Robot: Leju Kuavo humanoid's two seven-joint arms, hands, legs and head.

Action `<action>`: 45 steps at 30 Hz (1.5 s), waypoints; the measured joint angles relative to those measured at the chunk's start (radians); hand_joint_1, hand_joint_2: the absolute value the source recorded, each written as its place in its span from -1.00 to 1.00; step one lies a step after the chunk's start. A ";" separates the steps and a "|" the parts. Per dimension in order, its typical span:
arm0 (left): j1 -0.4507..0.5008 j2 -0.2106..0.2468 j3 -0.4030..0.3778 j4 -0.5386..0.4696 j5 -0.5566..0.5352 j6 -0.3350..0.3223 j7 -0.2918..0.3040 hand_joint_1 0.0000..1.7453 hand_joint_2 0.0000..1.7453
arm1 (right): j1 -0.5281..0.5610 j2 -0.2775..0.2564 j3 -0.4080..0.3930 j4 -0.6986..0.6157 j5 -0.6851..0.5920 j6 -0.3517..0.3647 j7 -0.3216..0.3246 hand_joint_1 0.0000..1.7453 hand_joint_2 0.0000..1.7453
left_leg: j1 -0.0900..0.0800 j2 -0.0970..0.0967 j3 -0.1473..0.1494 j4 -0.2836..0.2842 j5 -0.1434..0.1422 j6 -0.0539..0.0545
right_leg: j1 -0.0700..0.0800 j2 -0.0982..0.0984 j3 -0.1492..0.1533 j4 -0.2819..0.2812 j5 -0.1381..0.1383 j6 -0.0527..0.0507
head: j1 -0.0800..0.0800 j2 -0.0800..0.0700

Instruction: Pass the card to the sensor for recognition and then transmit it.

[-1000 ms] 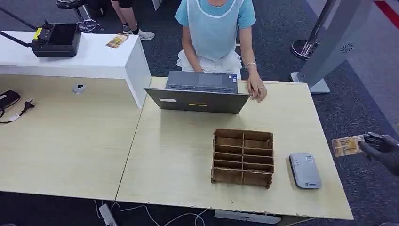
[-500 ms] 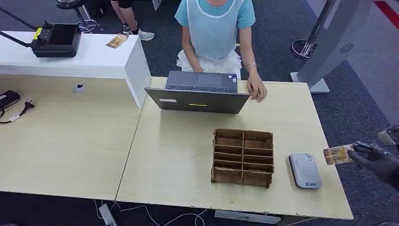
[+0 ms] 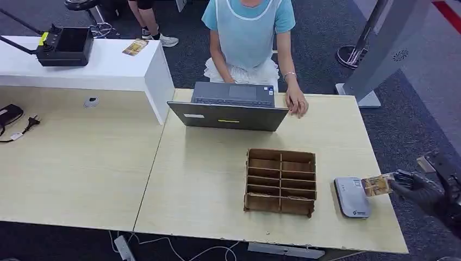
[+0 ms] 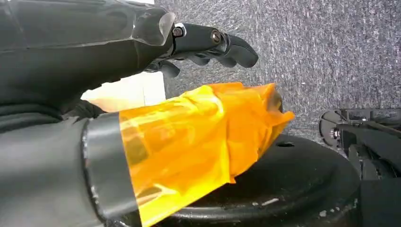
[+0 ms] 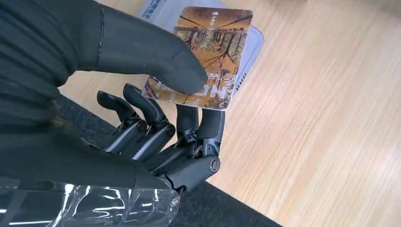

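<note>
My right hand [image 3: 418,187] pinches a brown picture card [image 3: 377,185] between thumb and fingers at the table's right edge. The card's far end hangs over the right side of the grey card sensor [image 3: 352,197], which lies flat on the table. In the right wrist view the card [image 5: 208,56] sits under my thumb [image 5: 151,52], with the sensor [image 5: 253,45] just beyond it. My left hand [image 4: 142,94] hangs by the floor, its fingers [image 4: 213,42] open with nothing in them and its thumb wrapped in orange tape.
A brown slotted card rack [image 3: 280,181] stands left of the sensor. A person sits behind an open laptop [image 3: 229,107], one hand [image 3: 297,103] on the table [image 3: 206,179]. A white counter [image 3: 108,68] holds a black controller [image 3: 64,46] and another card [image 3: 135,47].
My right hand has carried the card leftwards and a little down, from out over the carpet to above the sensor's right side. Nothing else has moved.
</note>
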 joint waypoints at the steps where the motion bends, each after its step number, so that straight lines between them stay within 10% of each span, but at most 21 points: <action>1: 0.000 0.000 0.000 0.000 0.000 0.000 0.000 -1.00 -1.00 | -0.001 0.002 0.003 0.002 0.000 -0.002 0.000 1.00 1.00 | 0.000 0.000 0.000 0.000 0.000 0.000 | 0.000 0.000 0.000 0.000 0.000 0.000 | 0.000 0.000; 45: -0.001 0.005 -0.006 0.000 -0.010 0.011 0.021 -1.00 -1.00 | -0.053 0.070 0.145 0.062 0.104 -0.081 0.018 1.00 1.00 | 0.000 0.000 0.000 0.000 0.000 0.000 | 0.000 0.000 0.000 0.000 0.000 0.000 | 0.000 0.000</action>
